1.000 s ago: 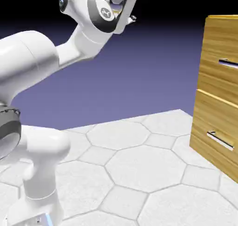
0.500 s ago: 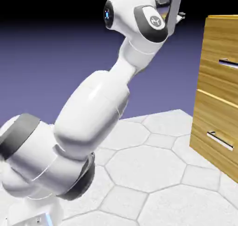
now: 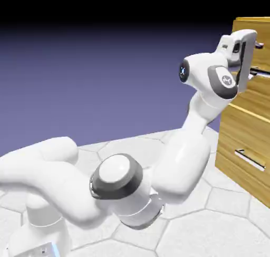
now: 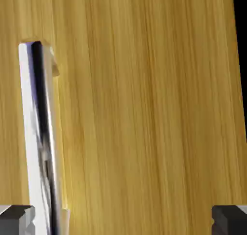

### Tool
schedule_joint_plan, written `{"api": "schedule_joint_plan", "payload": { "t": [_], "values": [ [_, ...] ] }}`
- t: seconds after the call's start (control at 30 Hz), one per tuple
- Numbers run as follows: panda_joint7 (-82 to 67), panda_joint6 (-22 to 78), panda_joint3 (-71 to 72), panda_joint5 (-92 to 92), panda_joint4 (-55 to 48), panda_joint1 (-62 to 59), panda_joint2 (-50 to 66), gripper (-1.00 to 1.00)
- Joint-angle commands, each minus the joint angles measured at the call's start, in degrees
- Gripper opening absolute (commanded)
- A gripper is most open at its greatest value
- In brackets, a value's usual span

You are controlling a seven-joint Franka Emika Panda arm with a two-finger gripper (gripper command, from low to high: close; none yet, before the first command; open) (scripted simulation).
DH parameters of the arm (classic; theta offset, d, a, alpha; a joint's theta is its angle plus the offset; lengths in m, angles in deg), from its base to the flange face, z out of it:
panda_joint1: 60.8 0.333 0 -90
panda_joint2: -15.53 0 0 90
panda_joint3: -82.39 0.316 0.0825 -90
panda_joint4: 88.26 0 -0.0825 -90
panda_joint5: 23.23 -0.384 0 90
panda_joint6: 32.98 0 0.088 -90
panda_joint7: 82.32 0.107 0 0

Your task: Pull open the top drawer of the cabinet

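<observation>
The cabinet (image 3: pixel 252 26) of yellowish wood stands at the exterior view's right. Its top drawer (image 3: pixel 259 88) looks shut, flush with the front. My hand partly covers the drawer's silver bar handle (image 3: pixel 259 71). My gripper (image 3: pixel 257 45) is up against the top drawer's front, near its upper edge. In the hand view the drawer's wood (image 4: pixel 144 108) fills the picture. The handle (image 4: pixel 41 132) runs up the left side, just inside my left fingertip (image 4: pixel 17 218). My gripper (image 4: pixel 123 222) is open wide with nothing in its grip.
The lower drawer (image 3: pixel 248 140) with its own silver handle (image 3: pixel 249 160) sits below, shut. My arm's elbow and forearm (image 3: pixel 179 161) stretch low across the white hexagon-tiled table (image 3: pixel 232 224) toward the cabinet.
The arm has swung from the upper left down and right to the cabinet. The hand, earlier high above the table, now faces the top drawer front. The jaws stayed open.
</observation>
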Motion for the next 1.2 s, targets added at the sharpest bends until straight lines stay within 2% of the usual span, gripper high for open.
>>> {"api": "schedule_joint_plan", "payload": {
  "t": [0.0, 0.27, 0.3, 1.17],
  "values": [
    [-0.01, 0.01, -0.03, 0.06, -0.02, 0.05, -0.02, 0.0],
    [-2.85, -5.01, -0.18, -0.3, -13.59, 8.39, 1.56, 0.0],
    [-2.85, -5.01, -0.18, -0.3, -13.59, 8.39, 1.56, -1.0],
    [4.46, 12.05, 3.45, -5.87, 38.31, -26.58, -5.43, -1.0]
  ]
}}
